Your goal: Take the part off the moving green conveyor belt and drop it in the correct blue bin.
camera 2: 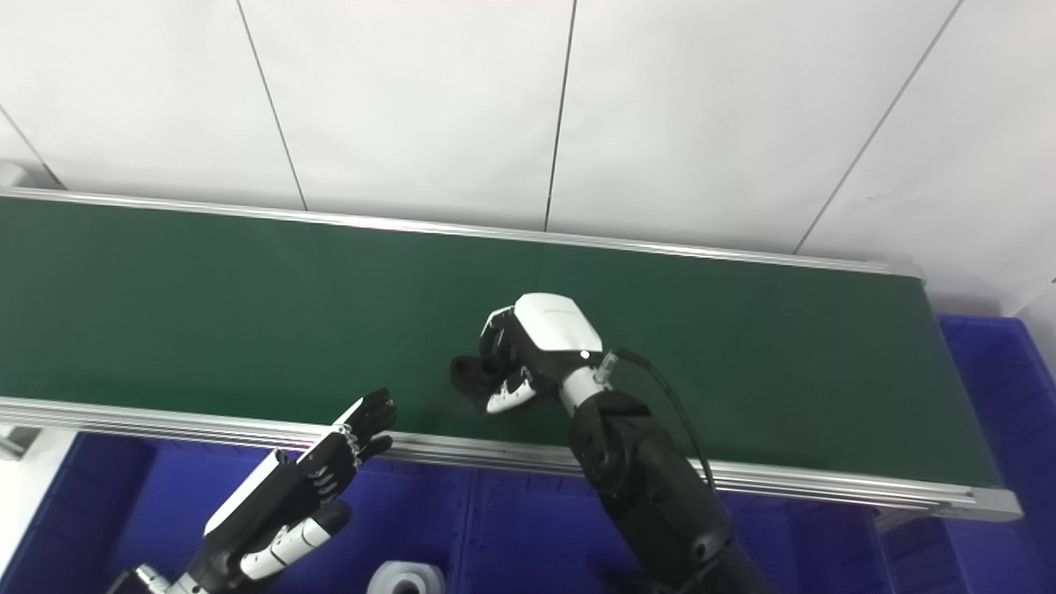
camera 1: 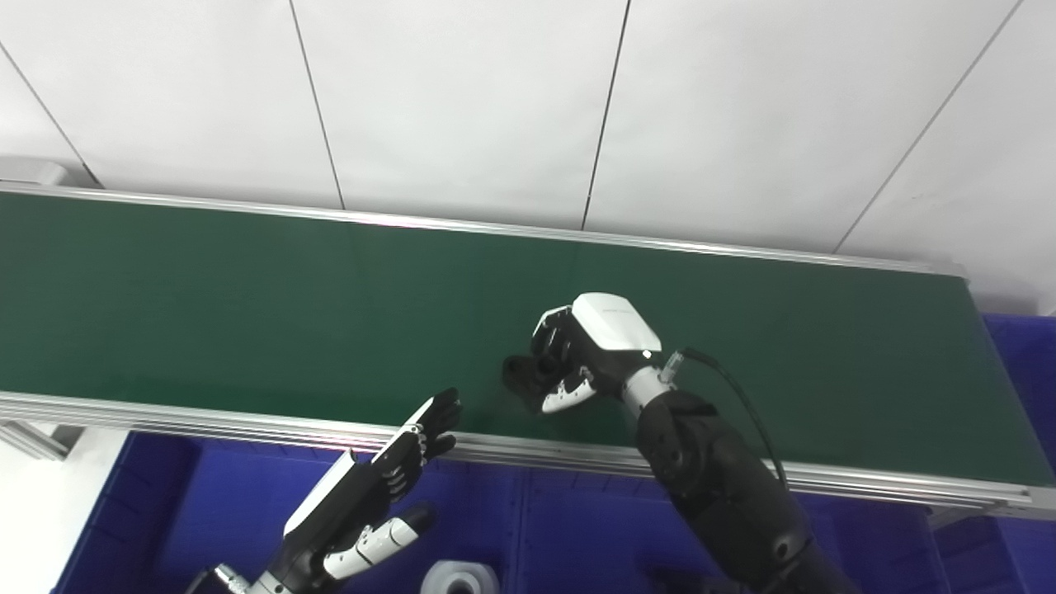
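My right hand (camera 1: 582, 346) reaches over the green conveyor belt (camera 1: 247, 297) and its fingers are closed around a small black part (camera 1: 521, 375) that rests on or just above the belt near its front edge. The same hand (camera 2: 528, 351) and part (camera 2: 469, 373) show in the right eye view. My left hand (camera 1: 375, 487) is open and empty, fingers apart, held above the blue bins (camera 1: 206, 503) below the belt's front rail.
A white roll-shaped part (camera 1: 460, 577) lies in a blue bin at the bottom. Another blue bin (camera 1: 1019, 346) stands past the belt's right end. An aluminium rail (camera 1: 206, 417) edges the belt front. A white panelled wall is behind.
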